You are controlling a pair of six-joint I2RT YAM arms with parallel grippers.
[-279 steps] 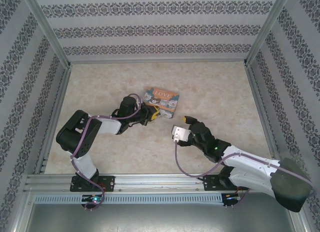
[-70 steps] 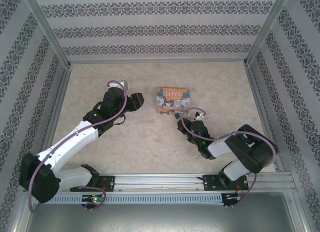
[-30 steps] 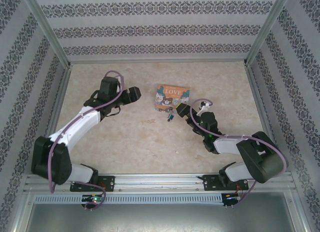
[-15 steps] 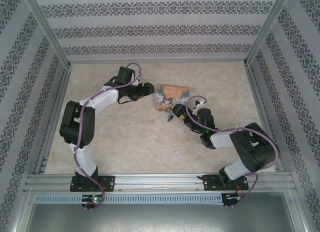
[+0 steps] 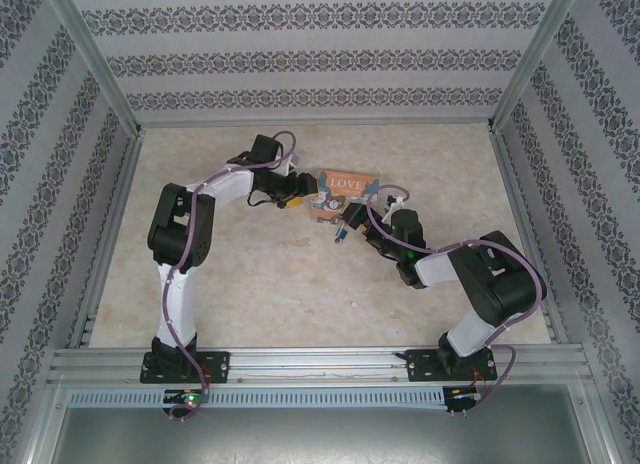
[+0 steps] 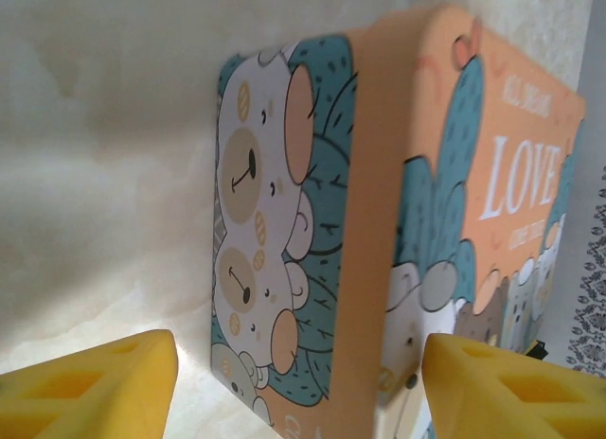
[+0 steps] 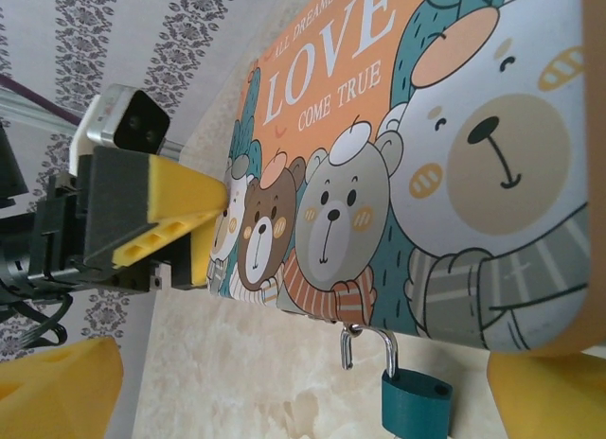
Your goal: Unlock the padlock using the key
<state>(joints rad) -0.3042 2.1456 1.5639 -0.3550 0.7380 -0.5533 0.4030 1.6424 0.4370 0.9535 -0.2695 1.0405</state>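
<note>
Right wrist view looks along the orange "LOVE" tin (image 7: 407, 146), which lies flat with its bear-printed lid shut, so whatever is inside is hidden. The padlock (image 7: 417, 406) sits on the table (image 7: 237, 382) just at the tin's near edge, teal body low and silvery shackle (image 7: 379, 342) pointing up against the rim; whether the shackle passes through a hasp cannot be told. The right gripper (image 7: 303, 401) has its yellow fingers spread wide, one at each lower corner of this view, with the padlock between them and touched by neither. At the tin's far left end the left gripper (image 7: 142, 221) meets it, one yellow finger (image 7: 204, 212) pressed to the tin's edge. From the left wrist, the tin stands between that gripper's two fingers, which are set fairly wide; the left one is clear of the tin wall, and contact on the other side cannot be judged. Seen from above, the left arm (image 5: 180, 234) stretches out from its base, bends at the elbow and points right at the tin's left end, while the right arm (image 5: 490, 274) folds with its elbow out to the right and its forearm angled back left to the tin's near side
</note>
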